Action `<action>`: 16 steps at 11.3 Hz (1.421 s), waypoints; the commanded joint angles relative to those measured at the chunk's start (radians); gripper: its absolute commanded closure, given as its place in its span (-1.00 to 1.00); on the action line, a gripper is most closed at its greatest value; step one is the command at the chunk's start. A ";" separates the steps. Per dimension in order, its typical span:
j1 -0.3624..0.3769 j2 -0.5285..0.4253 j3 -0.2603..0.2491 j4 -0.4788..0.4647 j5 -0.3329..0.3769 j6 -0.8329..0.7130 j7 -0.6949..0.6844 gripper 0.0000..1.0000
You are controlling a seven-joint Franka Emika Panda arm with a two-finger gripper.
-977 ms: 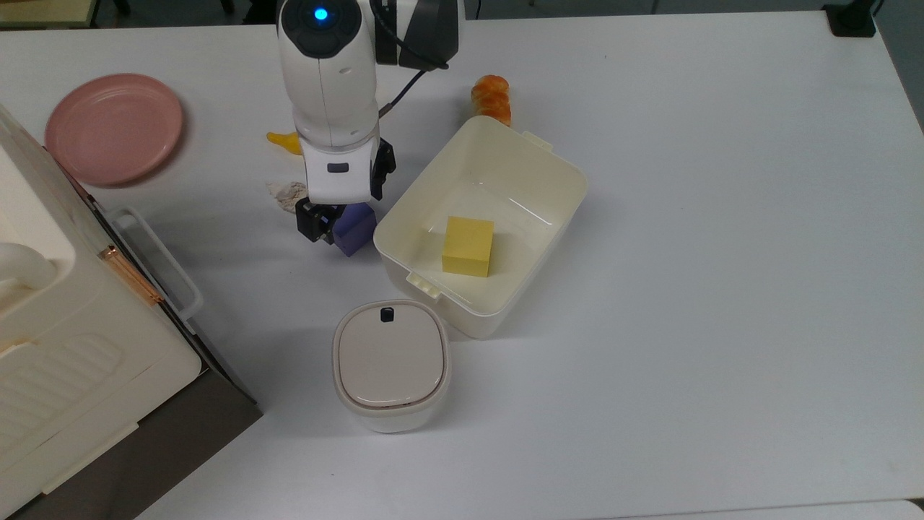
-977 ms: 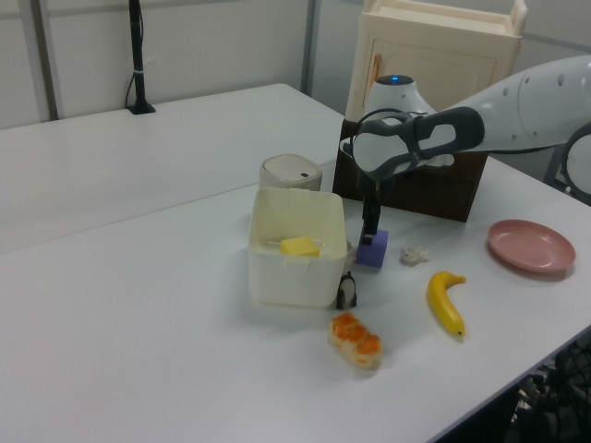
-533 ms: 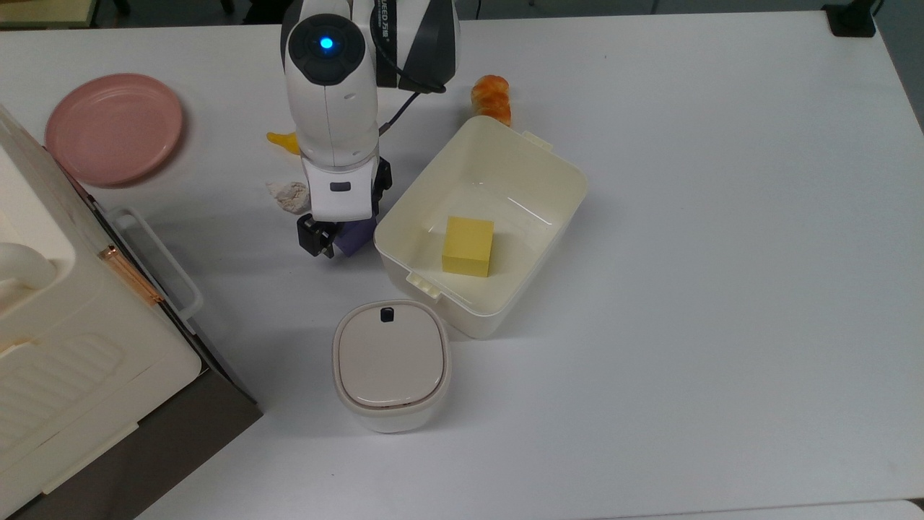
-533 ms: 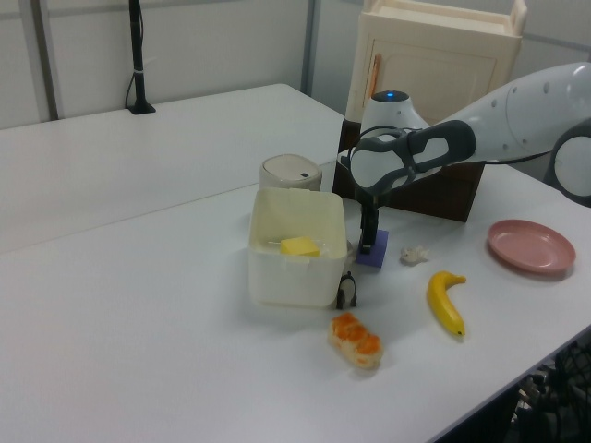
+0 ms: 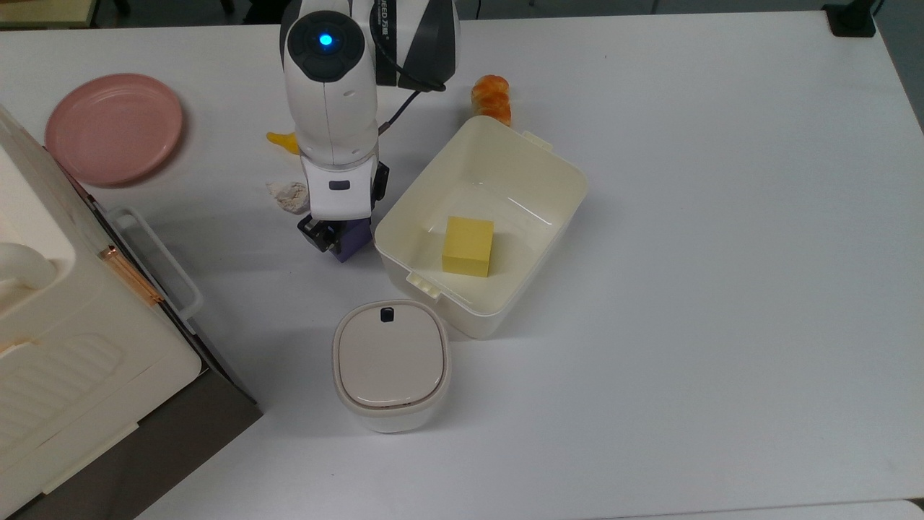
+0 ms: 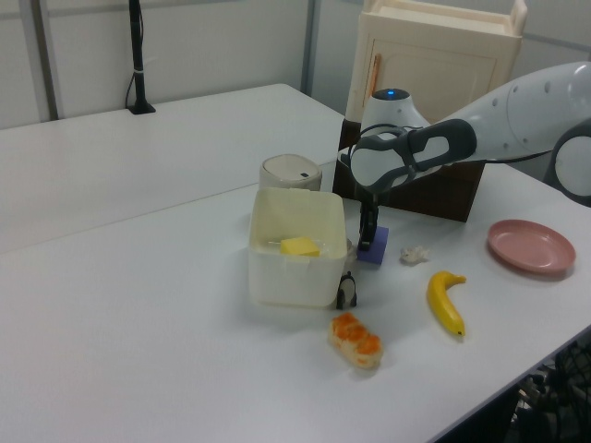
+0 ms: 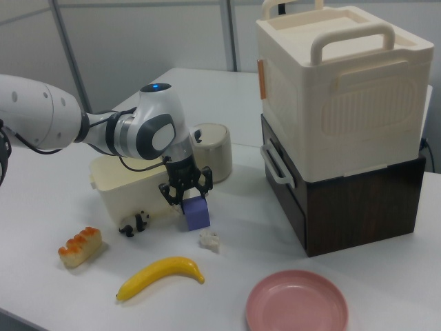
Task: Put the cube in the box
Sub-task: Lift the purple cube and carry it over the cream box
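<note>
Since a second ago the pincer (image 7: 185, 192) has dropped lower over the cube (image 7: 197, 212), fingers spread astride its top, not yet pinching. Blue-purple, the cube (image 5: 351, 240) sits on the white bench (image 5: 686, 217), just beside the box (image 5: 505, 148) at the box's 9 o'clock in the top view. A yellow cube (image 5: 468, 246) lies inside the box.

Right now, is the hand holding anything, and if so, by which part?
Nothing is held for certain: the hand sits over the top of the blue-purple cube, fingers open around its upper part. The cube rests on the table, beside the box.
</note>
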 commanded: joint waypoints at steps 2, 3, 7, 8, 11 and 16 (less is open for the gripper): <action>-0.005 -0.081 -0.007 -0.013 -0.014 0.019 0.051 0.49; -0.011 -0.122 -0.007 -0.013 -0.012 0.011 0.085 0.48; -0.005 -0.212 -0.004 0.056 0.035 -0.054 0.301 0.41; 0.001 -0.215 0.003 0.102 0.081 -0.118 0.385 0.41; 0.092 -0.241 0.016 0.122 0.118 -0.190 0.661 0.41; 0.161 -0.232 0.048 0.115 0.118 -0.191 1.007 0.23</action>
